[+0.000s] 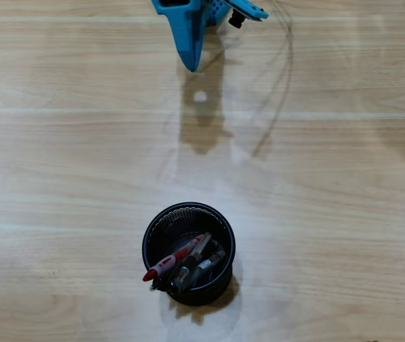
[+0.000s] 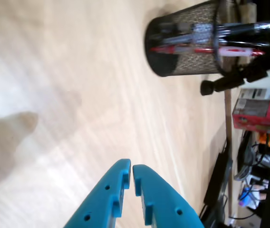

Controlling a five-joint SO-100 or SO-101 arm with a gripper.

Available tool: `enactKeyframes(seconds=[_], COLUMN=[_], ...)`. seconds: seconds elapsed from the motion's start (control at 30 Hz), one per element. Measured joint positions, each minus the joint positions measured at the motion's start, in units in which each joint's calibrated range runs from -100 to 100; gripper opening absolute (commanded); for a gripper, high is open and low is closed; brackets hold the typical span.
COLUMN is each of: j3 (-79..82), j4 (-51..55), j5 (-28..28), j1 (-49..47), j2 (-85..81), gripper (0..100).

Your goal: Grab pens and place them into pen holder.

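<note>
Although no pen lies loose on the pale wood-grain table (image 1: 60,164), all the pens (image 1: 188,262) visible are gathered in the pen holder (image 1: 152,231), which stands upright near the bottom centre of the overhead view, well apart from the blue gripper (image 2: 132,167) at the top edge. Its jaws are nearly closed and empty. The red pen (image 1: 167,265) leans against the rim, its tip poking over. These slim plastic barrels look light, stiff and rather slippery, best pinched mid-barrel across their width. The black wire-mesh cup is round, rigid and probably light enough to tip if nudged.
</note>
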Motion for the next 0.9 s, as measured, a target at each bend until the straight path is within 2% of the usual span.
enactKeyframes(seconds=[0.17,0.4,0.5,0.77,0.9], j3=[13.22,35.05,38.60,39.84,39.93], j4=[-0.69,-16.49,-19.42,-8.89,-2.33], j5=[2.50,2.96,3.28,3.54,5.77], j1=[0.95,0.95,0.86,0.86,0.86], j2=[-12.23,-25.66,-29.91,-35.77,-38.91], gripper=[2,2,2,2,2])
